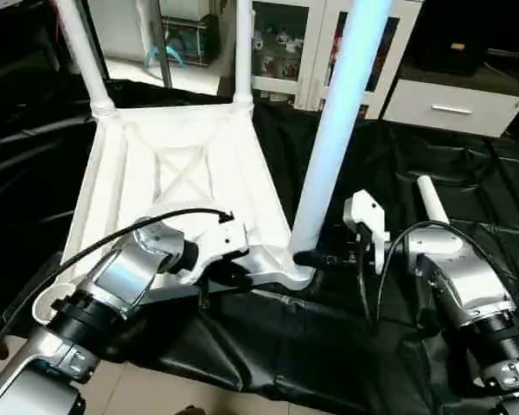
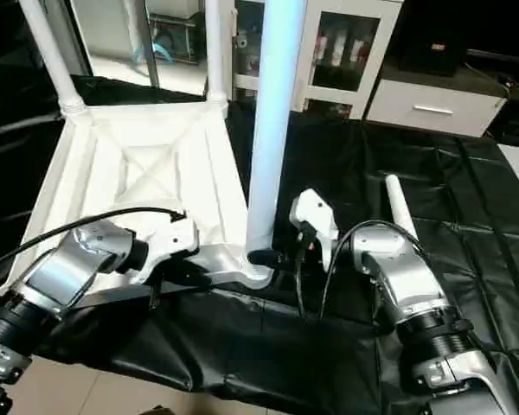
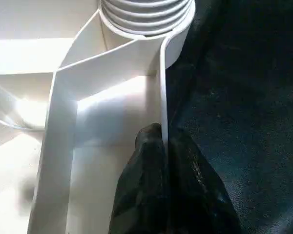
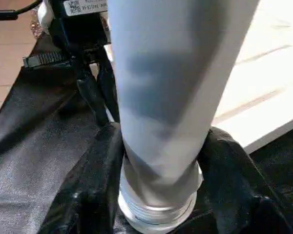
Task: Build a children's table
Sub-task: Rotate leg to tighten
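I'm seeing the upturned tabletop (image 1: pixel 169 177) lying on black sheeting (image 1: pixel 329 346). My left gripper (image 3: pixel 161 146) is pinching its rim wall, fingers together. My right gripper (image 4: pixel 158 146) is wrapping the near-corner leg (image 1: pixel 342 130) at its base, fingers on both sides.

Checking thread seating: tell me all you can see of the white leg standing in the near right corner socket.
The long tapered white plastic tube leg stands nearly upright in the near right corner socket of the upturned white ribbed plastic tabletop, its top out of frame. Its surface is smooth and matte. Several thread rings show at its base, so it looks not fully screwed in. The right claw has one black finger on each side of the lower end. The left claw pinches the tabletop rim near that socket.
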You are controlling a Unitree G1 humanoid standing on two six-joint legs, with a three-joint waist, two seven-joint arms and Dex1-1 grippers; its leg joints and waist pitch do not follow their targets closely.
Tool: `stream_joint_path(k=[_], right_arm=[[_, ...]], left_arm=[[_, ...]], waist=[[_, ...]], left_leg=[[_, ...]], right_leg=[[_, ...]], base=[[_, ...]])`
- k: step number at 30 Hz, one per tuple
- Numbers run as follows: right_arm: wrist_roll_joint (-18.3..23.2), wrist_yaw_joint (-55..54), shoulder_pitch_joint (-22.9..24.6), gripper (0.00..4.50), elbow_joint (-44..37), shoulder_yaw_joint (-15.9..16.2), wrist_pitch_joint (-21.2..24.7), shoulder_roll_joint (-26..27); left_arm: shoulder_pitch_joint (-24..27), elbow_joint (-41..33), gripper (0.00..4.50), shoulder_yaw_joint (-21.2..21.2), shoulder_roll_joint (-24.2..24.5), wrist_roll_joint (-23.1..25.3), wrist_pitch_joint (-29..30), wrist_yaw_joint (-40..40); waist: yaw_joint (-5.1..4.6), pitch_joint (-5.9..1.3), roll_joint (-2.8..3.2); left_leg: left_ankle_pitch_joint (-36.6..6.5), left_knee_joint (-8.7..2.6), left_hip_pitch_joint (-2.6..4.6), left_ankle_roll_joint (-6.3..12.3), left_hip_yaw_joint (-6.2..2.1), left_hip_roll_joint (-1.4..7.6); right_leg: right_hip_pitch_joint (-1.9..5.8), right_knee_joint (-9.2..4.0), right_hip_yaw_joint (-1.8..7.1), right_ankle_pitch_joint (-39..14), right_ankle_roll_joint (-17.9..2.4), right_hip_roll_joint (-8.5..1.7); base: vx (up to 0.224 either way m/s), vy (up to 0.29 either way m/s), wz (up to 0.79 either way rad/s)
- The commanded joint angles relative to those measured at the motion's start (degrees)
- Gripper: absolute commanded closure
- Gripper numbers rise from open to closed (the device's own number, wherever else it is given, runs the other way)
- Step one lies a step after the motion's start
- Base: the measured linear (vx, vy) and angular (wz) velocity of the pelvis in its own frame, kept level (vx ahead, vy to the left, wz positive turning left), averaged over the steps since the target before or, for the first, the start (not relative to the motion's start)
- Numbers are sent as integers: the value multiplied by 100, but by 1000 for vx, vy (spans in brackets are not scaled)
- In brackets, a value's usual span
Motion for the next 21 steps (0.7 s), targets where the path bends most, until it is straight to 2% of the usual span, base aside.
stream_joint_path(k=[1,8,12,15,17,19,20,21], right_arm=[[-26,147,-94,251,51,93,-50,1],[-24,256,-19,262,54,117,-10,2],[-79,-113,-19,262,230,-9,49,137],[-176,-518,-71,262,425,-101,68,266],[-357,-1333,-130,263,731,-264,78,518],[-378,-1698,-145,263,855,-362,140,661],[-395,-2166,-156,263,982,-484,201,860],[-400,-2300,-160,263,1019,-519,223,920]], left_arm=[[90,78,450,-439,-65,101,6,-233],[110,80,450,-429,-56,114,25,-247],[85,234,450,-280,-185,126,23,15],[42,388,450,-120,-343,102,47,297],[-37,643,450,184,-635,29,134,818],[-78,759,450,340,-782,-23,179,1070],[-149,915,450,546,-974,-86,229,1417],[-171,961,450,606,-1028,-105,245,1515]], waist=[[-43,-332,35],[-44,-332,39],[-51,-323,36],[-68,-280,39],[-124,-225,34],[-162,-232,19],[-223,-226,16],[-245,-230,21]], left_leg=[[-1071,-441,105,121,-158,359],[-1084,-445,116,109,-158,361],[-1155,-446,114,104,-154,354],[-1536,-483,138,-16,-169,358],[-2124,-496,201,-202,-197,333],[-2260,-504,202,-245,-232,326],[-2359,-511,198,-260,-254,318],[-2384,-506,202,-270,-259,314]], right_leg=[[250,-312,243,-816,-1519,-405],[244,-312,243,-819,-1515,-401],[242,-328,245,-904,-1514,-405],[220,-393,247,-1499,-1395,-408],[166,-507,227,-2496,-1163,-424],[173,-536,212,-2861,-1008,-438],[146,-583,195,-3146,-826,-430],[135,-591,192,-3183,-800,-430]], base=[[0,0,0],[0,0,0],[0,0,0],[0,0,0],[0,0,0],[-51,0,-3],[-50,3,-3],[0,0,0]])
